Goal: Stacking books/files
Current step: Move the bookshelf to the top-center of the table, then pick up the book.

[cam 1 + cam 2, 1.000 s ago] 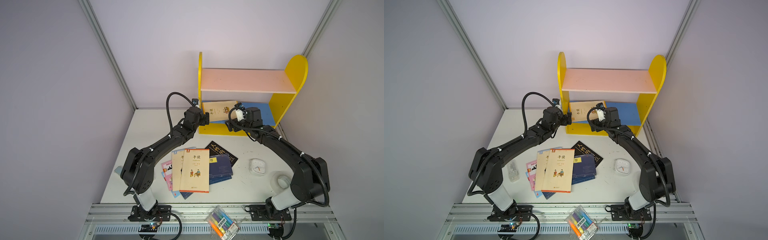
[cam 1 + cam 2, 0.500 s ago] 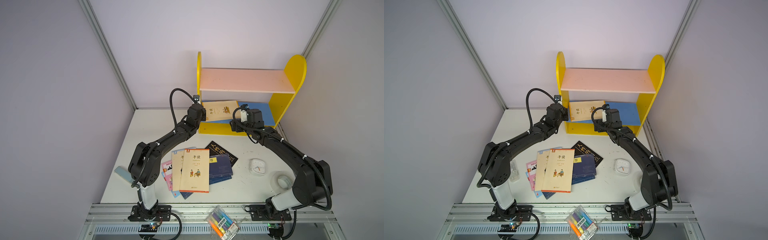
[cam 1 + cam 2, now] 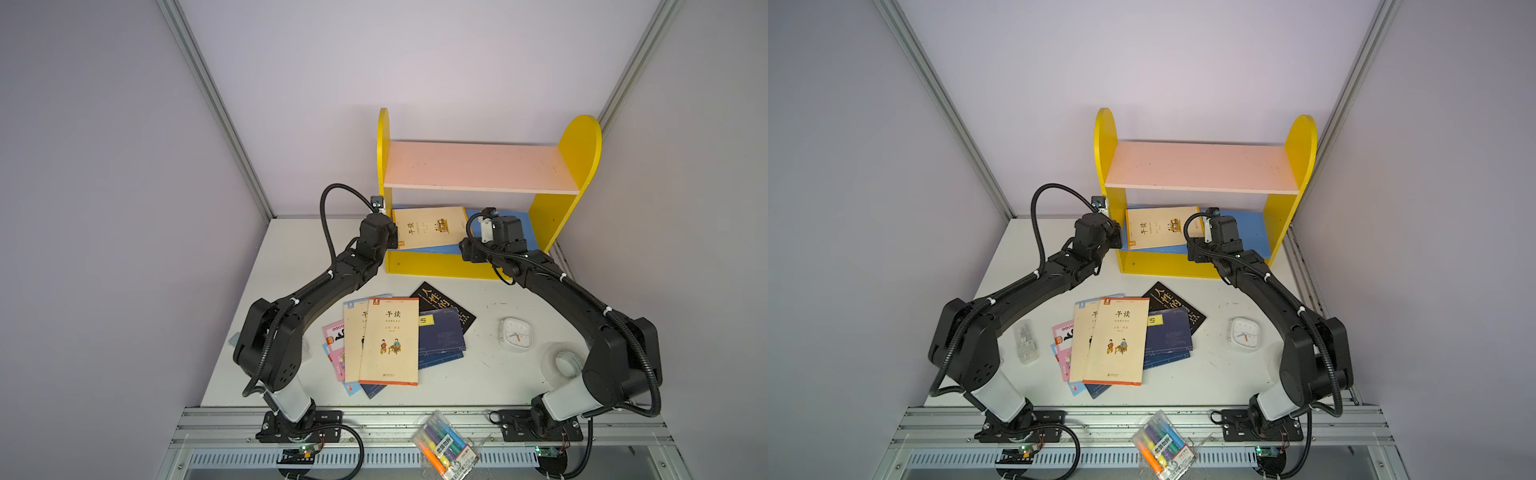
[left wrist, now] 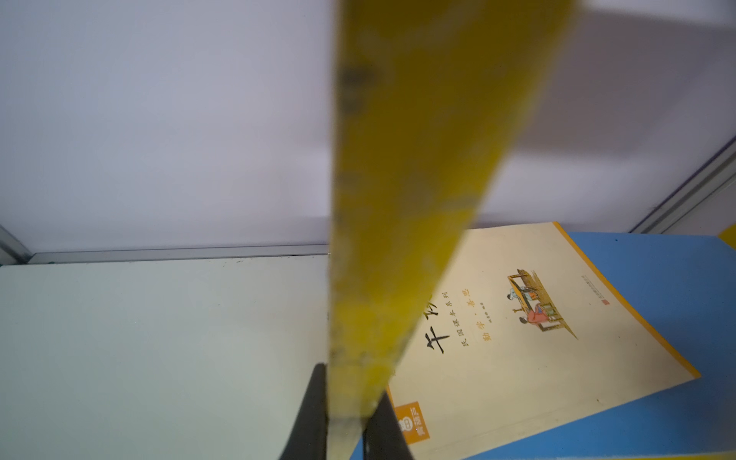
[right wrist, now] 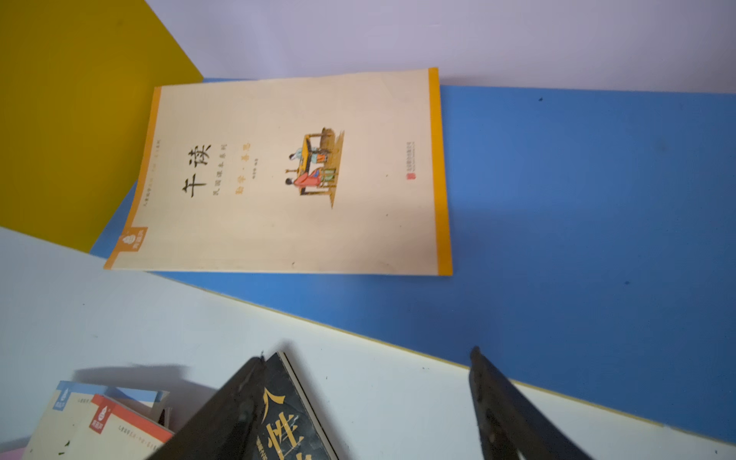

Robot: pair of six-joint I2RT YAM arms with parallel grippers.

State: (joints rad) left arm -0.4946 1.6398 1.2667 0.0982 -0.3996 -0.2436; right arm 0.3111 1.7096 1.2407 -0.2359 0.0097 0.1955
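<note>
A cream book [image 3: 430, 226] [image 3: 1160, 226] lies flat on the blue lower board [image 3: 511, 224] of the yellow shelf, also seen in the wrist views [image 4: 537, 338] [image 5: 294, 179]. My left gripper [image 3: 388, 242] [image 4: 350, 378] is shut on the front edge of the shelf's left yellow side panel [image 4: 398, 199]. My right gripper [image 3: 467, 251] [image 5: 366, 354] hangs open over the table in front of the shelf, holding nothing. On the table lies a fanned pile of books: two cream ones [image 3: 388, 345], navy ones [image 3: 442, 336], pink and blue ones [image 3: 334, 336] and a black one [image 3: 444, 307] [image 5: 286, 418].
A white square clock [image 3: 516, 336] and a roll of clear tape [image 3: 567, 361] lie at the right of the table. A clear small box [image 3: 1026, 340] sits by the left arm. A pack of coloured markers [image 3: 444, 446] rests on the front rail. The pink upper shelf board [image 3: 478, 166] is bare.
The left gripper went from open to shut on the shelf's left side panel. The right gripper drew back from the cream book, which stays on the blue board.
</note>
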